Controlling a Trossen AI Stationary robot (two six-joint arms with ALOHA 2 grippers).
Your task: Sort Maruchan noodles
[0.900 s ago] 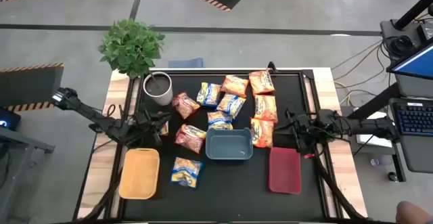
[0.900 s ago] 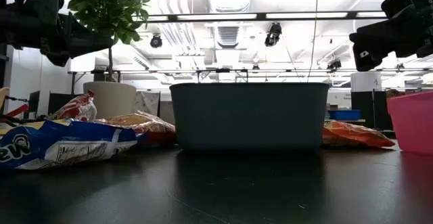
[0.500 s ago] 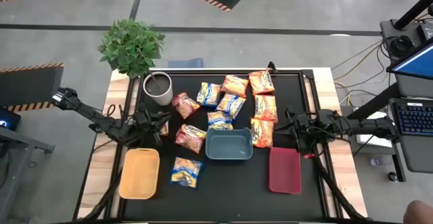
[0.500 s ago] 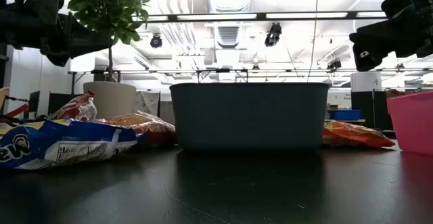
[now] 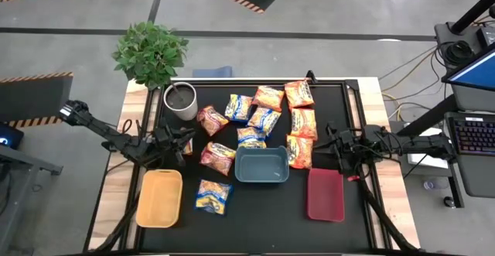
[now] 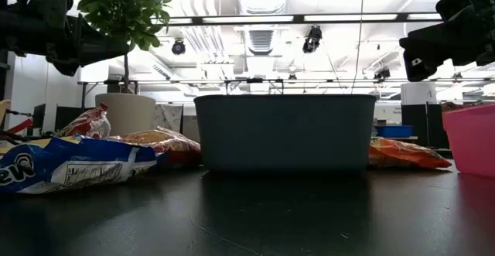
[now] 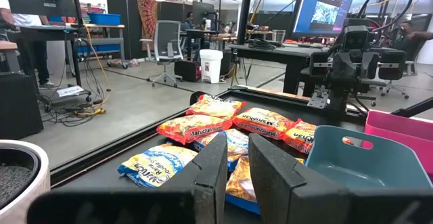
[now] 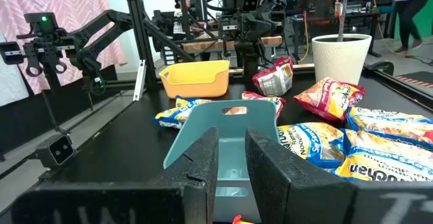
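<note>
Several Maruchan noodle packets lie flat on the black table: blue-and-yellow ones (image 5: 251,121) in the middle and one (image 5: 213,196) near the front, orange ones (image 5: 302,122) to the right, red ones (image 5: 211,120) (image 5: 218,157) to the left. My left gripper (image 5: 179,144) hovers at the left side, level, pointing right; in its wrist view (image 7: 237,163) only a narrow slit shows between the fingers, with nothing in it. My right gripper (image 5: 331,149) hovers at the right side, pointing left (image 8: 231,156), equally narrow and holding nothing.
A yellow tray (image 5: 158,198), a blue tray (image 5: 261,165) and a red tray (image 5: 325,194) stand along the near half. A white pot (image 5: 180,101) stands at the far left, with a plant (image 5: 151,51) in it. A person's sleeve (image 8: 413,1) shows in the room beyond the table.
</note>
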